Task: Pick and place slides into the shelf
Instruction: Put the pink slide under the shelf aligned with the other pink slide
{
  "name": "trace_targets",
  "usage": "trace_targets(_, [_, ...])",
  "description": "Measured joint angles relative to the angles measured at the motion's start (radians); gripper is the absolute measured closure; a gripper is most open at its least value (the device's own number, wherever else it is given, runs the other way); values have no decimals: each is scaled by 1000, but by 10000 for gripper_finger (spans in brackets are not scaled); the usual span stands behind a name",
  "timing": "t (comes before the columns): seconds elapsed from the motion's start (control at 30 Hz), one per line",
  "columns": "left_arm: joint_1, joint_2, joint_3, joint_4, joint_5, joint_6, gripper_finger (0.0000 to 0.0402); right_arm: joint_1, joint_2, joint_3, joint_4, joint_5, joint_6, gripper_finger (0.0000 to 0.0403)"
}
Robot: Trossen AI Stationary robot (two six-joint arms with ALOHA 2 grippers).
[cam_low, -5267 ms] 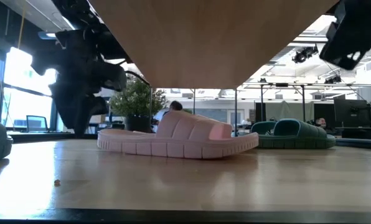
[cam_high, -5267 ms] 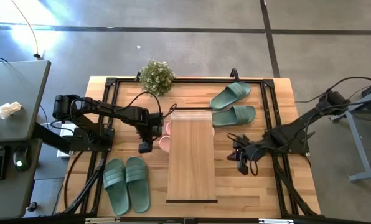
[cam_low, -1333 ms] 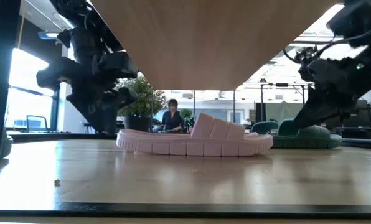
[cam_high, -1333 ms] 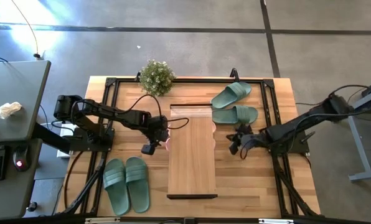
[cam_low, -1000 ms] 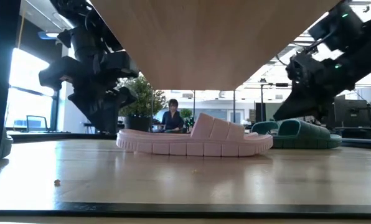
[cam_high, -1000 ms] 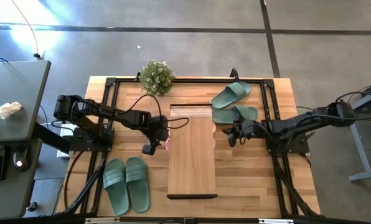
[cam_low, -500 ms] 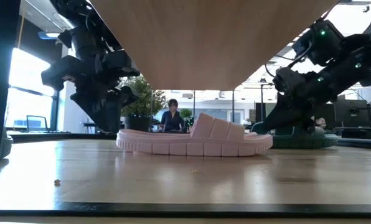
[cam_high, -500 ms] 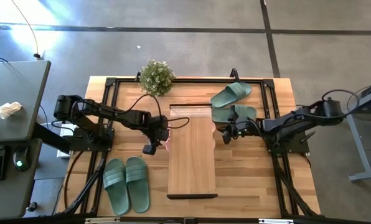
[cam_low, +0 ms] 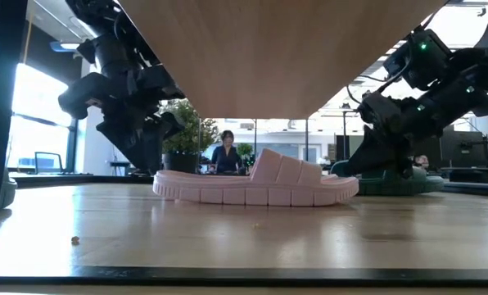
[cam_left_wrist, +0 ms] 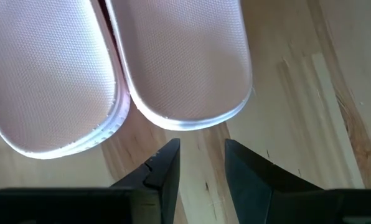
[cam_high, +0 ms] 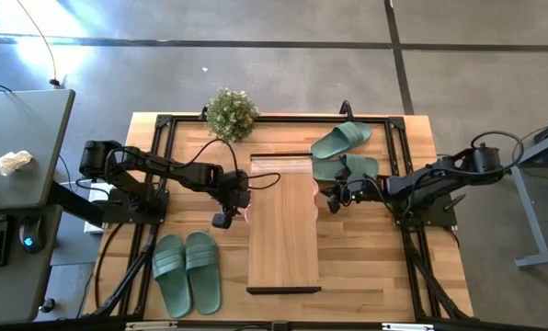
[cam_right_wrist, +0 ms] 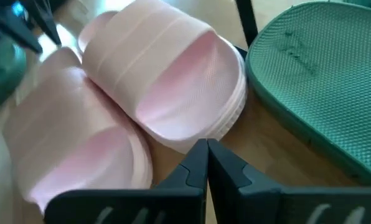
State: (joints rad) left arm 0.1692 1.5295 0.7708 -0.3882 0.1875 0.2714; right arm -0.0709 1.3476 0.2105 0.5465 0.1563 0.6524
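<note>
**Two robot arms flank a wooden rack with pink sandals beneath it**

A large light-wood tabletop with a black frame (cam_high: 393, 276) fills the overhead view. Along its middle stands the long narrow light-wood shelf (cam_high: 283, 230), its plank top running from the far end toward the near edge.

Two dark arms reach in from either side. The left gripper (cam_high: 221, 219) sits just beside the shelf's left edge; its fingers (cam_left_wrist: 167, 168) are parted with a small gap, holding nothing, their tips just short of the heels of two pale pink rubber slides (cam_left_wrist: 179, 62) lying side by side. The right gripper (cam_high: 333, 202) sits just beside the shelf's right edge; its jaws are pressed fully together and empty, pointing at the open toe end of the same pink pair (cam_right_wrist: 167, 93).

From table height, one pink slide (cam_low: 256, 187) lies flat on the tabletop beneath the shelf's plank, between the two grippers.

One pair of sage-green rubber slides (cam_high: 187, 273) lies side by side near the front left of the table. A second sage-green pair (cam_high: 343, 152) lies at the far right, just beside the right arm.

A small potted green plant (cam_high: 231, 114) stands at the far edge.
</note>
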Motion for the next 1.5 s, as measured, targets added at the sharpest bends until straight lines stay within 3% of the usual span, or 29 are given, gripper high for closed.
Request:
trace_targets(0.2, [0,0,-1,-1,-21,0,291,44,2,-1,13,76,-286,403])
trace_targets(0.4, [0,0,-1,-2,-22,0,291,89,1,-1,25,146,-450,403])
trace_targets(1.0, [0,0,-1,0,-24,9,291,91,3,-1,18,176,-477,403])
trace_targets(1.5, [0,0,-1,2,-24,5,291,104,163,65,56,210,-520,403])
